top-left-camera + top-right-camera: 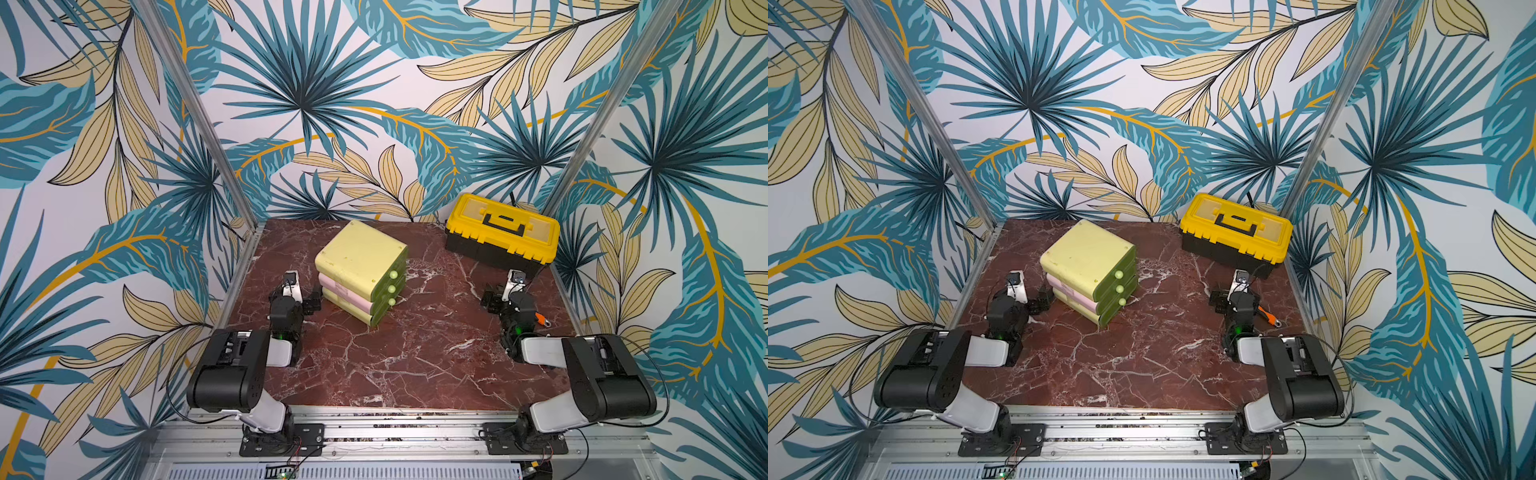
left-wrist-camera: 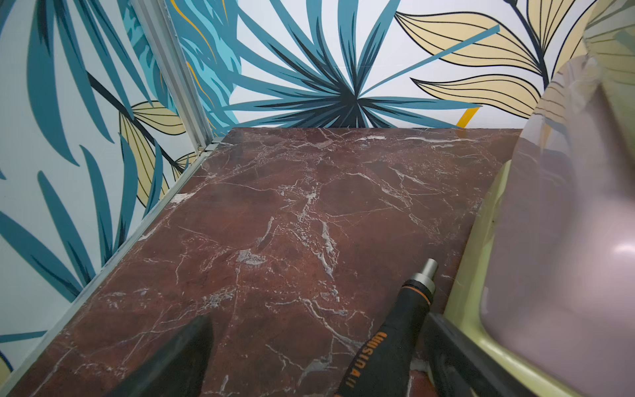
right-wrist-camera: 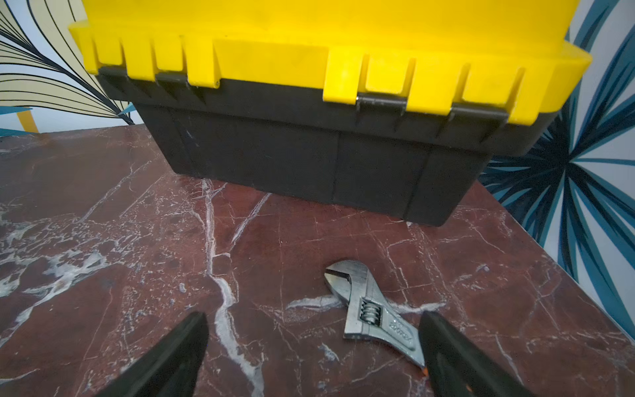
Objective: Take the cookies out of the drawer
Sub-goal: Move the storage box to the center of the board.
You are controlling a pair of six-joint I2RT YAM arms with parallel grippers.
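Folded arms are sitting at the near edge of the surface (image 1: 395, 374), left end effector (image 1: 312, 301) and right end effector (image 1: 490, 300) both gaping wide, gripping nothing. No cookies are showing; presumably they are lying inside the drawer unit (image 1: 361, 266), all three drawers shut. Its knobs (image 1: 391, 288) are facing toward the right arm, while the left end effector is sitting just beside the unit's flank.

A shut yellow and black toolbox (image 1: 500, 232) sits on the red stone table (image 1: 415, 365), a silver wrench (image 3: 372, 309) lies flat near it, and a black tool with an orange ring (image 2: 388, 337), maybe a screwdriver, lies there too.
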